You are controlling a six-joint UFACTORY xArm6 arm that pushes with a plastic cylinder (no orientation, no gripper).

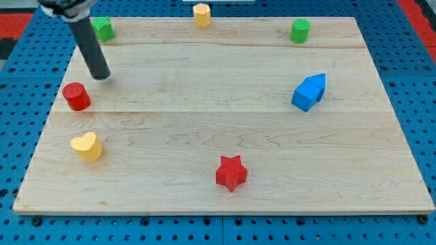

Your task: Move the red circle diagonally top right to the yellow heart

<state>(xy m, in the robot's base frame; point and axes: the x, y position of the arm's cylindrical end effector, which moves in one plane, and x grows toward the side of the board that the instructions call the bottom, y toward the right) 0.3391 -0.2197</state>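
The red circle (76, 96) stands near the board's left edge, about mid height. The yellow heart (87, 146) lies below it, slightly to the right, with a clear gap between them. My tip (101, 75) rests on the board just above and to the right of the red circle, close to it but apart. The dark rod slants up toward the view's top left.
A green block (102, 28) sits at the top left, a yellow hexagon-like block (201, 14) at the top middle, a green cylinder (300, 30) at the top right. Blue blocks (310, 92) stand at the right, a red star (231, 173) near the bottom middle.
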